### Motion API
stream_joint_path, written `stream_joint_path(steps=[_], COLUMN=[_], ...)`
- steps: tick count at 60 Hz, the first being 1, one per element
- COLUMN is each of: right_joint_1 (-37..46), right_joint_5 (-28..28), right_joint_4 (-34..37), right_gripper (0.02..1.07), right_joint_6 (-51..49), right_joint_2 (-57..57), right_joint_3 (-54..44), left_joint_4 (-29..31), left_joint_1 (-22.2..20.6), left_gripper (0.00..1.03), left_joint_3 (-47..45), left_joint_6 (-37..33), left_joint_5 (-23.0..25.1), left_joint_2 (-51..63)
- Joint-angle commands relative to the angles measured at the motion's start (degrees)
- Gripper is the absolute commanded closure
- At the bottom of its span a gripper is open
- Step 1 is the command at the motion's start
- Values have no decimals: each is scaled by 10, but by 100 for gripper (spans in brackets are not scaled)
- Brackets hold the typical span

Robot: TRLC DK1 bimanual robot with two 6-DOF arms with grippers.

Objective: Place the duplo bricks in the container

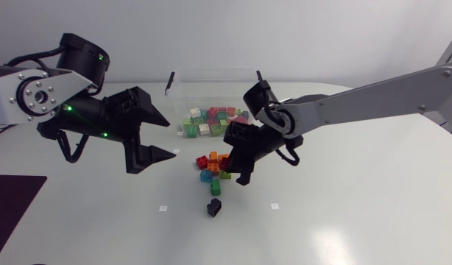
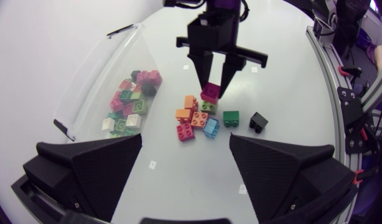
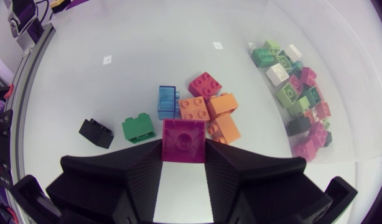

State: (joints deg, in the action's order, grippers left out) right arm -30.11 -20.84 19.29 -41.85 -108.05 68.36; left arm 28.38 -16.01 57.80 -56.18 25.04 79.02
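1. Duplo bricks (image 2: 194,117) lie loose by our right gripper (image 2: 213,85), whose fingers pinch one magenta brick (image 3: 183,140) from both sides at the pile's edge. We cannot tell whether it is lifted clear yet.
2. Touching or just beside it lie three orange bricks (image 3: 194,107), a red brick (image 3: 204,85), a blue brick (image 3: 168,101) and a lime brick (image 2: 208,107). A green brick (image 3: 138,127) and a black brick (image 3: 96,132) sit a little apart on the table (image 1: 358,206).
3. Our left gripper (image 1: 166,138) hangs spread wide and empty, off to the side of the pile.
4. Beyond the pile, the clear container (image 1: 211,71) already holds many bricks.
5. We judge the task well past halfway: the held brick and about eight loose ones are left.
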Motion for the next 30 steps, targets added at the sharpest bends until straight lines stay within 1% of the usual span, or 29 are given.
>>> stream_joint_path(steps=[1, 20, 30], right_joint_1=[9, 41, 55], right_joint_5=[-6, -25, -34], right_joint_4=[1, 11, 19], right_gripper=[90, 90, 90], right_joint_6=[-9, -9, -9], right_joint_2=[33, 114, 140], right_joint_3=[-27, -60, -60], left_joint_4=[-14, -46, -49], left_joint_1=[-13, -46, -60], left_gripper=[5, 5, 6], left_joint_3=[-21, -29, -17], left_joint_6=[-25, -49, -68], left_joint_5=[4, 5, 5], left_joint_2=[15, 108, 160])
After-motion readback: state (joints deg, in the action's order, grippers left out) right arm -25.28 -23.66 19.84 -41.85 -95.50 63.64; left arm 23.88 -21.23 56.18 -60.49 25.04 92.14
